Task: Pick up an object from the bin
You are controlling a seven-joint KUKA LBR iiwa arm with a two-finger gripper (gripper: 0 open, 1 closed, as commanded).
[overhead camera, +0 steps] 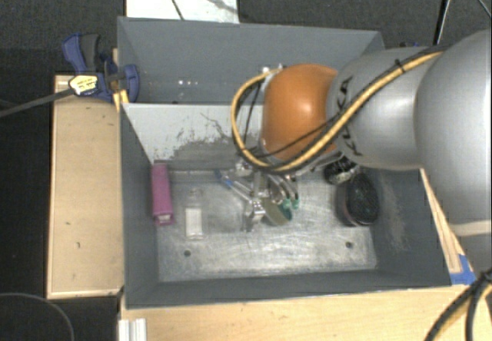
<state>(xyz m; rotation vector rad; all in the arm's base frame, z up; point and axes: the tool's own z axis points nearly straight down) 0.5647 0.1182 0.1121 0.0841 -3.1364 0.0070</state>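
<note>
My gripper (256, 205) is low over the middle of the bin floor, under the arm's orange cover. A small green thing (287, 208) lies right against its right side; I cannot tell whether it is held. A thin blue piece (228, 180) pokes out just to the gripper's upper left. Further left lies a small clear block (194, 222) flat on the floor.
A purple oblong bar (161, 192) lies lengthwise near the bin's left wall. A black round thing (359, 201) sits at the right side, partly under the arm. The arm reaches in from the right and hides the bin's back right part.
</note>
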